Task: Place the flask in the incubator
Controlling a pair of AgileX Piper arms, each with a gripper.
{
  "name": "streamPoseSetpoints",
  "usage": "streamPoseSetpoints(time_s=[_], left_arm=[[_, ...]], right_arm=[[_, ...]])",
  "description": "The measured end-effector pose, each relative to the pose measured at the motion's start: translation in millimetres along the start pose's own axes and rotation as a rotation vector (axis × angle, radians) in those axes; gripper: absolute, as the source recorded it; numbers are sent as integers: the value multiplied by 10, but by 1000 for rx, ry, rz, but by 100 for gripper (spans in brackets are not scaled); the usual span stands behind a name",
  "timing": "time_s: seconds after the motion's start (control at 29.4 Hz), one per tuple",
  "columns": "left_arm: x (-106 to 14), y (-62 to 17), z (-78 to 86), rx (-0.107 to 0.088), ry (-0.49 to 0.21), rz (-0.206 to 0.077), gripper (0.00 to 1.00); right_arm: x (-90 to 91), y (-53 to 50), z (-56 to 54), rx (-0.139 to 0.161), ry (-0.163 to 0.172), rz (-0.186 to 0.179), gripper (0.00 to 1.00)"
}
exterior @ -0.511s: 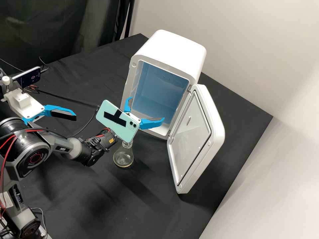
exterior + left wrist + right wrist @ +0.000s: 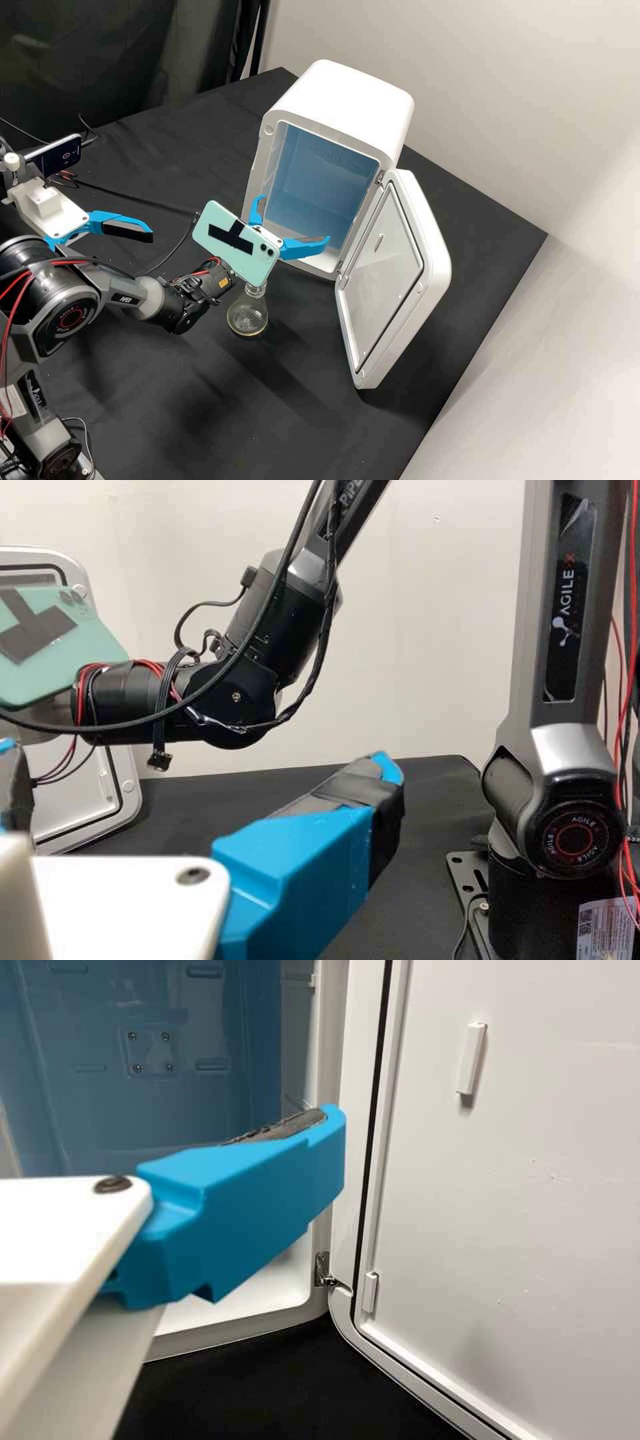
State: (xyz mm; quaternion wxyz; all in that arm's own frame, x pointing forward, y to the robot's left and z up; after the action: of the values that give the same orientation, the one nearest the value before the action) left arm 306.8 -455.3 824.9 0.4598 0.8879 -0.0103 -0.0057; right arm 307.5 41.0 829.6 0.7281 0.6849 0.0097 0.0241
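Flask [image 2: 248, 313]: upright on counter [image 2: 200, 400], outside the incubator [image 2: 347, 100], near its opening and the swung-open door [image 2: 400, 280].
Right hand [image 2: 293, 220]: released, fingers spread wide, above flask at incubator mouth.
Left hand [image 2: 123, 229]: released, holding nothing, well apart from flask.

A plain white wall [image 2: 533, 100] fills the upper right, a black curtain [image 2: 100, 53] the upper left, behind the black table [image 2: 200, 400].
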Motion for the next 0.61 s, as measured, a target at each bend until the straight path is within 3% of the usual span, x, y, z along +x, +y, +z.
streamPoseSetpoints(time_s=[0.17, 0.41, 0.51, 0.61], left_arm=[[-51, -64, -15, -26, 3, -26, 100], [-209, -229, -118, -31, 41, -95, 100], [-254, -266, -173, -33, 61, -111, 100], [-279, -292, -232, -46, 80, -122, 100]], right_arm=[[0, 0, 0, 0, 0, 0, 100], [0, 0, 0, 0, 0, 0, 100], [0, 0, 0, 0, 0, 0, 100], [0, 0, 0, 0, 0, 0, 100]])
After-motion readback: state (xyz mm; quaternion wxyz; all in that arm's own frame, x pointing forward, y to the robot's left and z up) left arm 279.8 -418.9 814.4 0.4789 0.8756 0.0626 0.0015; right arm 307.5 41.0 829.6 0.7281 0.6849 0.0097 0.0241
